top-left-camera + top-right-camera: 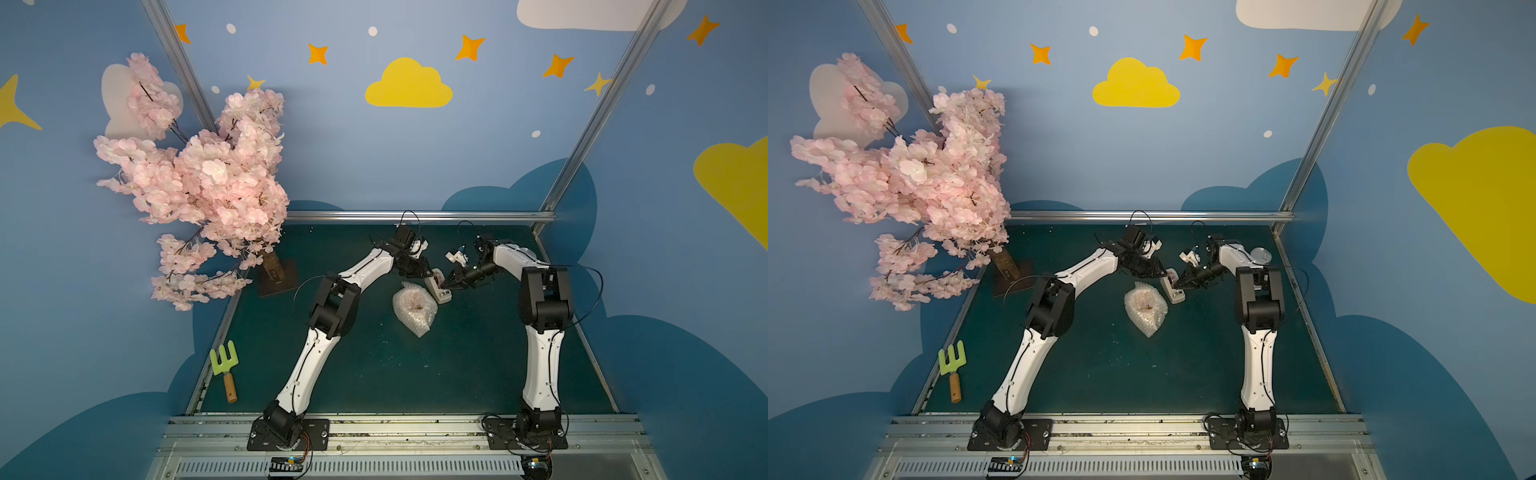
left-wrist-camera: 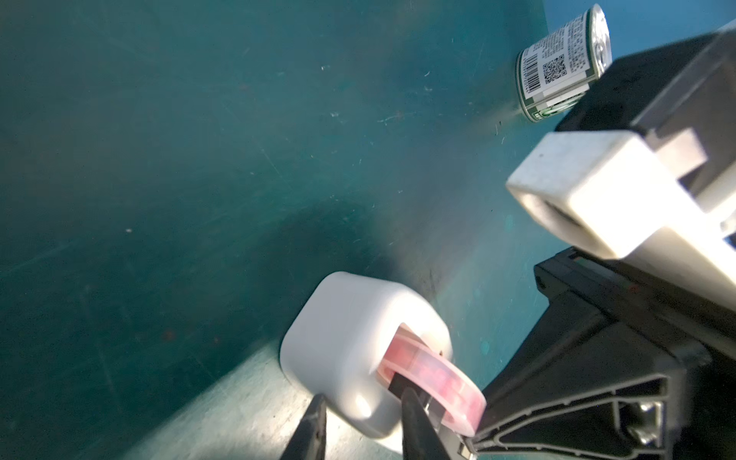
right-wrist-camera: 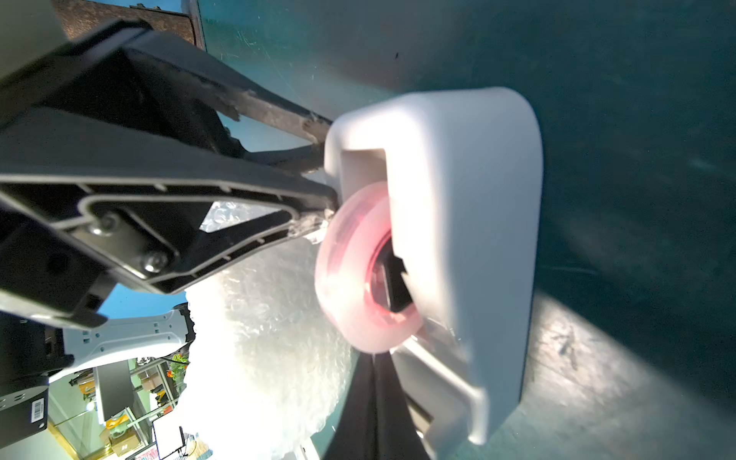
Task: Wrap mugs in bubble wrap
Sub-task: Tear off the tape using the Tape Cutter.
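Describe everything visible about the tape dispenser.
The tape dispenser is a rounded white plastic shell holding a translucent pink tape roll in its open slot. It rests on the green mat, close beside the bundled bubble wrap. The left hand clamps its side wall; the right hand, shut, sits by its lower front.

Near half of dark green mat (image 1: 415, 374) lies open. Mid-table: crumpled clear bubble wrap bundle (image 1: 414, 308), white boxy tape dispenser (image 1: 441, 294) just behind, left gripper (image 1: 429, 275) and right gripper (image 1: 446, 286) crowding it. Pink artificial blossom tree (image 1: 199, 187) overhangs far-left corner; shiny silver can (image 1: 1260, 254) sits far right.
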Robot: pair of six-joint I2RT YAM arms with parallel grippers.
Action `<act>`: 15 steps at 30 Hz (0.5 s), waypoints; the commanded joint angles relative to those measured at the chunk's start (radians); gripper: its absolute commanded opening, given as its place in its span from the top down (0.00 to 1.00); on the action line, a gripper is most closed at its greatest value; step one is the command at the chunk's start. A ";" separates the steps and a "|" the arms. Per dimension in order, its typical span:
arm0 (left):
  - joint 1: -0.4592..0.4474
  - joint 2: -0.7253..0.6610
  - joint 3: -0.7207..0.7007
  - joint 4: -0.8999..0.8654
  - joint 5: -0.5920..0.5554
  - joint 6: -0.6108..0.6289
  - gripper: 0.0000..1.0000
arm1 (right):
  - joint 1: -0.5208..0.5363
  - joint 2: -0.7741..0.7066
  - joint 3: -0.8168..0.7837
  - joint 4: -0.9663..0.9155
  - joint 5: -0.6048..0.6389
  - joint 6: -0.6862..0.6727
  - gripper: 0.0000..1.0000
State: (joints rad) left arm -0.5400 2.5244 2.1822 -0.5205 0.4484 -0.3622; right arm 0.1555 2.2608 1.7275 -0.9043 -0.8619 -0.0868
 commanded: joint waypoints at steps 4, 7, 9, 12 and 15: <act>-0.009 0.014 -0.025 -0.064 -0.053 0.028 0.69 | 0.001 -0.039 -0.011 -0.059 -0.054 -0.017 1.00; -0.009 0.014 -0.025 -0.067 -0.059 0.029 0.69 | -0.002 -0.048 -0.015 -0.061 -0.051 -0.013 1.00; -0.009 0.014 -0.025 -0.069 -0.060 0.029 0.69 | -0.002 -0.053 -0.021 -0.062 -0.048 -0.012 1.00; -0.012 0.016 -0.026 -0.073 -0.065 0.031 0.69 | -0.002 -0.061 -0.030 -0.058 -0.047 -0.008 1.00; -0.015 0.016 -0.026 -0.074 -0.071 0.034 0.69 | -0.003 -0.068 -0.040 -0.047 -0.055 0.000 1.00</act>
State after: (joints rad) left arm -0.5415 2.5240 2.1822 -0.5217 0.4412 -0.3588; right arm 0.1520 2.2471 1.7031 -0.9089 -0.8780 -0.0856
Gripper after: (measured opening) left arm 0.308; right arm 0.046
